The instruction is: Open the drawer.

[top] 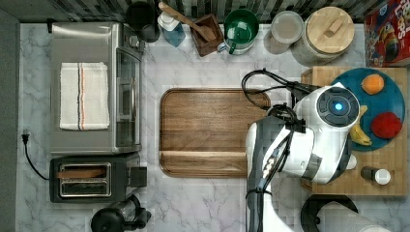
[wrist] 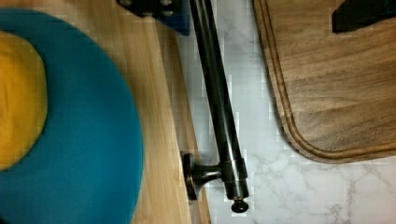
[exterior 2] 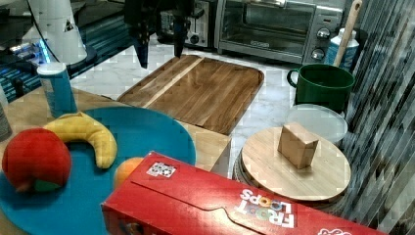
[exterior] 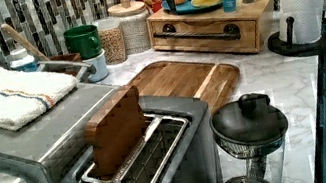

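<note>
Drawer (exterior: 204, 33): light bamboo front, set in a low bamboo box on the marble bench (exterior: 280, 76), just beside the brown tray; sits flush with the box, shut.
Handle (wrist: 219, 107): long black round bar on two round posts, runs across the drawer front, glossy, small knob at the end.
Fingers (exterior 2: 159, 51): two dark prongs hanging over the tray edge nearest the drawer, spread wide apart, nothing between them, touching nothing.
Arm (top: 309, 140): white casing, black cables, over the gap between tray and drawer box in the top view.
Tray (top: 210, 133): darker brown wood, rounded corners, groove round the rim, flat on the bench.
Plate (top: 387, 87): teal, round, on top of the drawer box; carries a yellow banana (exterior 2: 85, 134), a red apple (exterior 2: 34, 156) and an orange (top: 373, 84).
Bench: white marble with grey veins.
</note>
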`<control>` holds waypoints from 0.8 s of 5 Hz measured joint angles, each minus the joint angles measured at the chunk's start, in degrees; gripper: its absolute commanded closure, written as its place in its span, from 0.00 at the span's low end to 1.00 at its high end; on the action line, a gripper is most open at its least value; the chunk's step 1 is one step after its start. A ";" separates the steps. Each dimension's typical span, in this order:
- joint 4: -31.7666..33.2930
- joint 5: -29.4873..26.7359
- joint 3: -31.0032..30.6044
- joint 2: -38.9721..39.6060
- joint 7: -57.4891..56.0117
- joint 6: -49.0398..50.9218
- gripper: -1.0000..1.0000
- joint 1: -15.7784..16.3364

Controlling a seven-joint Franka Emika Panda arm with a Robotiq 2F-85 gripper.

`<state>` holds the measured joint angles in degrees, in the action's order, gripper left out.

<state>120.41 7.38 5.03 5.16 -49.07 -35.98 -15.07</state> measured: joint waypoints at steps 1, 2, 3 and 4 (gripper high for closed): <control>0.00 -1.61 0.00 1.60 -0.14 -1.20 0.00 0.07; 0.22 -1.87 -0.23 3.22 -1.90 -2.57 0.00 0.07; 0.67 -1.85 -0.42 4.91 -2.74 -7.13 0.00 -0.04; 1.01 -1.92 -0.42 6.47 -3.50 -12.56 0.00 -0.67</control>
<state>121.42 5.46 4.62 11.63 -52.57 -48.54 -15.74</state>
